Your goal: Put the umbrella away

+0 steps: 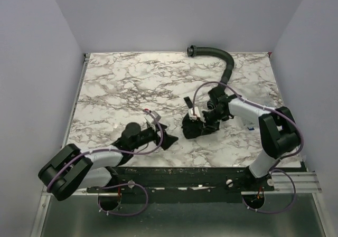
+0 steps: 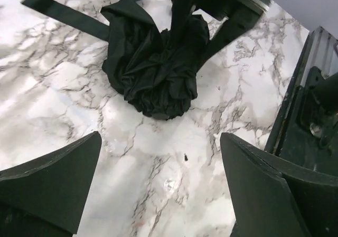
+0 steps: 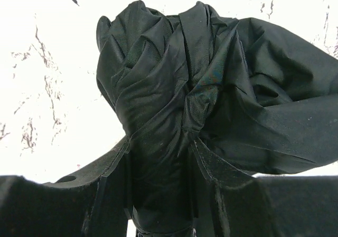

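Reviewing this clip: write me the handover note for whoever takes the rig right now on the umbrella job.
Left gripper: wide open, empty, facing the umbrella without touching it.
Right gripper: shut on the umbrella, fingers clamping the fabric bundle.
Umbrella: a crumpled black bundle on the marble table, near the front middle; a flat strap sticks out loose.
Done: canopy collapsed and bunched.
Left: probably tidy the folds and fasten the strap, then stow it. No storage spot is visible.

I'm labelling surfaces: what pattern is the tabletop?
The tabletop is white marble with dark grey veins, clearest in the top external view.
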